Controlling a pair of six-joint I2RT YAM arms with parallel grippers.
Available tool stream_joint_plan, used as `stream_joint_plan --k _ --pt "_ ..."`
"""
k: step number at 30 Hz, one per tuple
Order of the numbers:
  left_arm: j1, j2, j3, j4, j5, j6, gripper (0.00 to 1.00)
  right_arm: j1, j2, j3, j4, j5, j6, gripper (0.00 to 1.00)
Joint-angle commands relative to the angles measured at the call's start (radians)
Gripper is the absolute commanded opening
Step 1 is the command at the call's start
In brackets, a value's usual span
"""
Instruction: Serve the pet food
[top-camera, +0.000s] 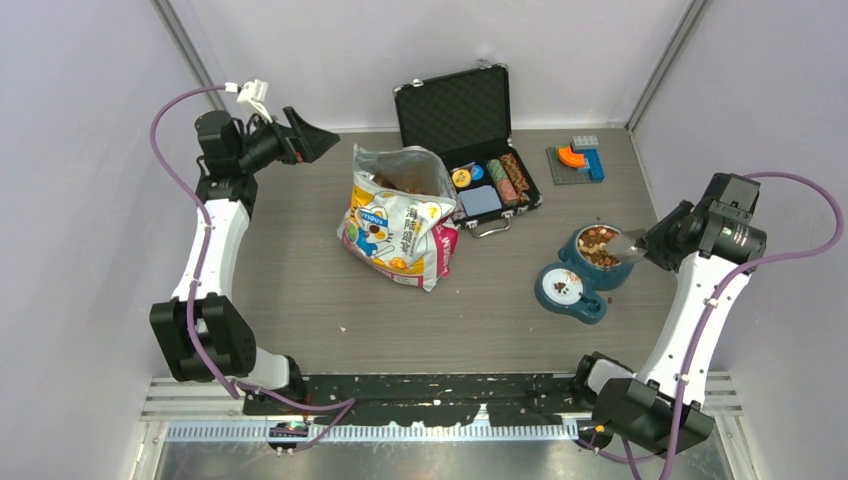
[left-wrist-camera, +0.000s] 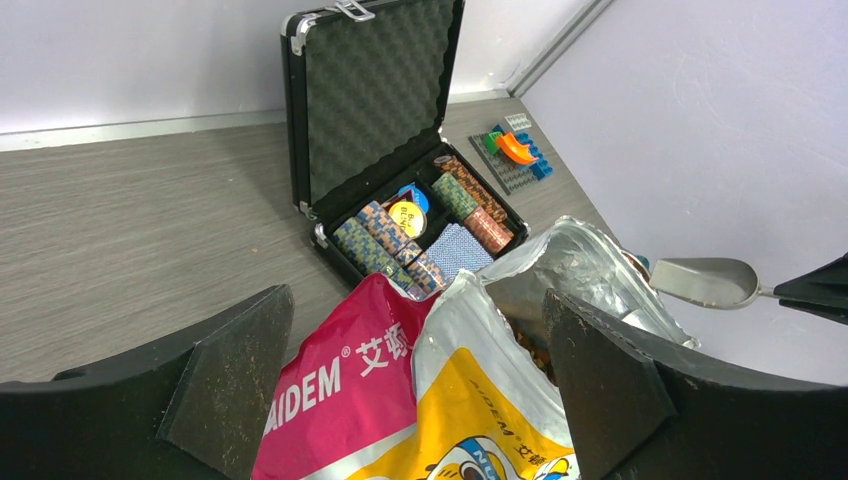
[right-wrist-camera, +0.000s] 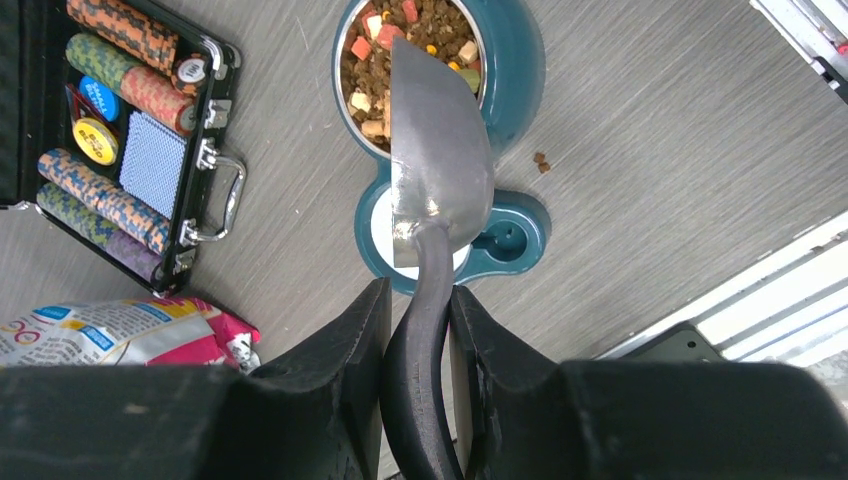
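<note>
Grey wood-grain table (top-camera: 300, 290), walled cell: feeding station at right.
Right gripper (right-wrist-camera: 418, 330) clamped on the scoop (right-wrist-camera: 440, 150) handle, blade over the teal bowl (right-wrist-camera: 520, 70). Pet food (right-wrist-camera: 365, 70) fills that bowl, with two bits loose on the table beside it. Bag (top-camera: 400, 220) stands open mid-table. Left gripper (left-wrist-camera: 415, 350) spread wide above the bag, holding nothing. Open case (top-camera: 465, 130) behind; blocks (top-camera: 578, 160) far right.

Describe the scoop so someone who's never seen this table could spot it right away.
On the table's right side sits a teal pet feeder with kibble in one bowl. The scoop hangs above it in the right gripper: a grey metal blade on a grey metal handle, unlike the teal bowls.
</note>
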Motion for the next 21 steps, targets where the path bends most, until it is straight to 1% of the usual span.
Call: stream_joint_plan --k 1,7,12,14,17,20,21 --pt "0.005 -0.026 0.004 0.052 0.011 -0.005 0.99 0.000 0.021 0.058 -0.042 0.016 -0.041 0.05" --pt "0.005 -0.032 0.002 0.051 0.010 -0.006 0.99 0.011 0.047 0.104 -0.082 0.058 -0.051 0.05" --pt "0.005 -0.035 -0.003 0.054 0.010 -0.010 0.99 0.088 0.088 0.197 -0.120 0.161 -0.034 0.05" --pt "0.005 -0.037 -0.004 0.055 0.010 -0.010 0.99 0.110 0.094 0.222 -0.111 0.180 -0.024 0.05" --pt "0.005 -0.042 -0.004 0.051 0.007 -0.009 0.99 0.156 0.127 0.255 -0.161 0.214 -0.024 0.05" --pt "0.005 -0.045 -0.006 0.051 0.008 -0.008 0.99 0.180 0.123 0.231 -0.136 0.241 -0.022 0.05" --pt "0.005 -0.044 -0.005 0.050 0.007 -0.008 0.99 0.183 0.139 0.235 -0.157 0.246 -0.023 0.05"
